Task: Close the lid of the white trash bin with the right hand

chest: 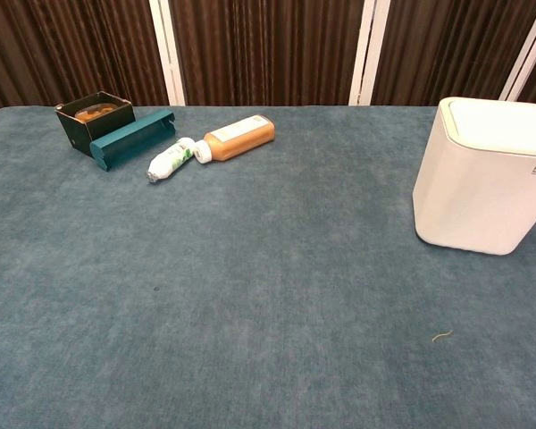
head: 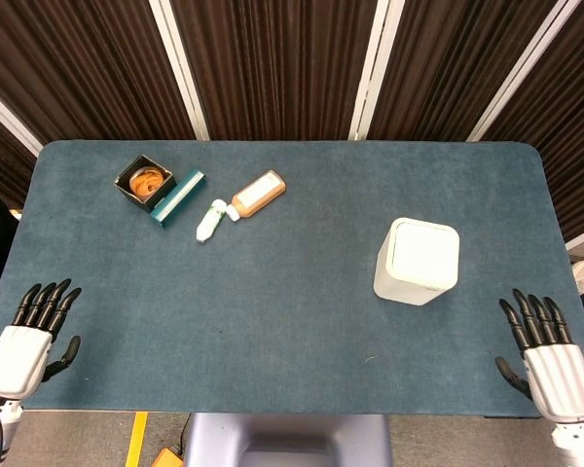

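The white trash bin (head: 418,261) (chest: 482,174) stands upright on the right part of the blue table, its lid lying flat on top. My right hand (head: 548,356) is at the table's near right corner, well apart from the bin, fingers straight and spread, holding nothing. At the near left corner my left hand (head: 25,336) is likewise spread and empty. Neither hand shows in the chest view.
At the far left lie a dark open box (head: 143,181) with its teal lid (head: 179,197) beside it, a small white bottle (head: 209,221) and an orange bottle (head: 258,194). A small scrap (chest: 441,336) lies on the cloth in front of the bin.
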